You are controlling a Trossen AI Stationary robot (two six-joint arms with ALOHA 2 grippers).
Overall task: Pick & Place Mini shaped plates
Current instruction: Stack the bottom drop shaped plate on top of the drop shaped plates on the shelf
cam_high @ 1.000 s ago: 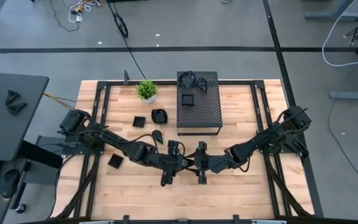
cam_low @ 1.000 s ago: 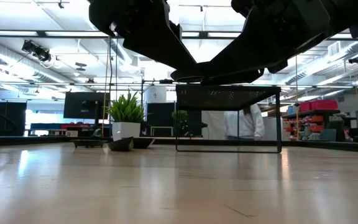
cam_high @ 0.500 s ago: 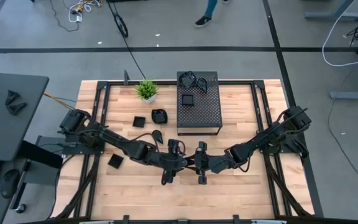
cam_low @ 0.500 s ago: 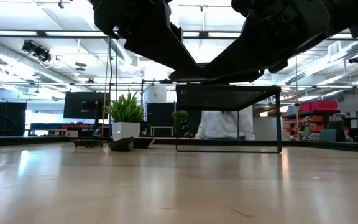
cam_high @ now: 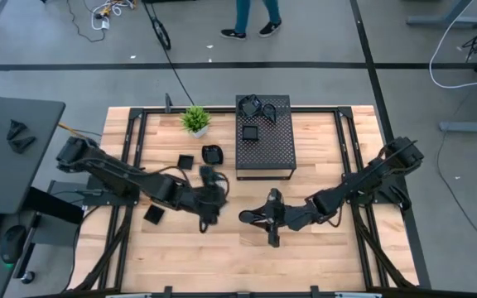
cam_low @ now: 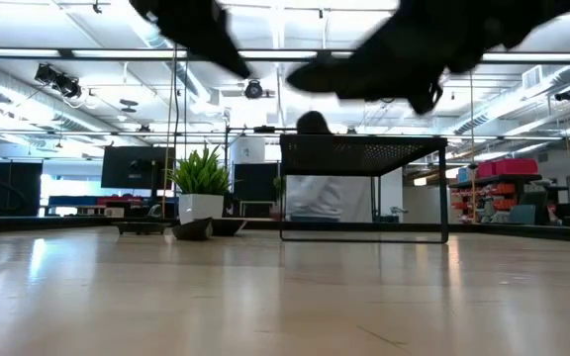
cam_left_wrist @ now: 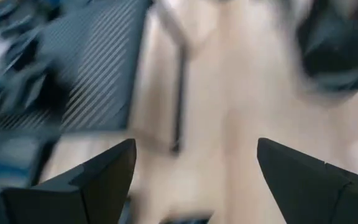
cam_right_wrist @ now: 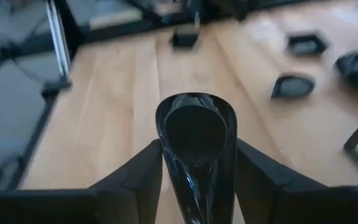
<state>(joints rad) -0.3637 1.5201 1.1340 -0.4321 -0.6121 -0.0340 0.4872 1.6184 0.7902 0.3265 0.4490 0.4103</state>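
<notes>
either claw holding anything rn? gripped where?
Right claw pinches a teardrop plate by its narrow end. Left claw is open and empty.

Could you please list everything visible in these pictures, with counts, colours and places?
table: one, light wood, under everything
perforated box: one, black, far centre of the table
potted plant: one, green, left of the box
plates on the box: at least two, black, on its top
plates on the table: four, black, left of the box
teardrop plate: one, glossy black, in the right gripper
person: one, teal trousers, on the floor beyond the table
left gripper: open, near the loose plates
right gripper: shut on the teardrop plate, mid-table
</notes>
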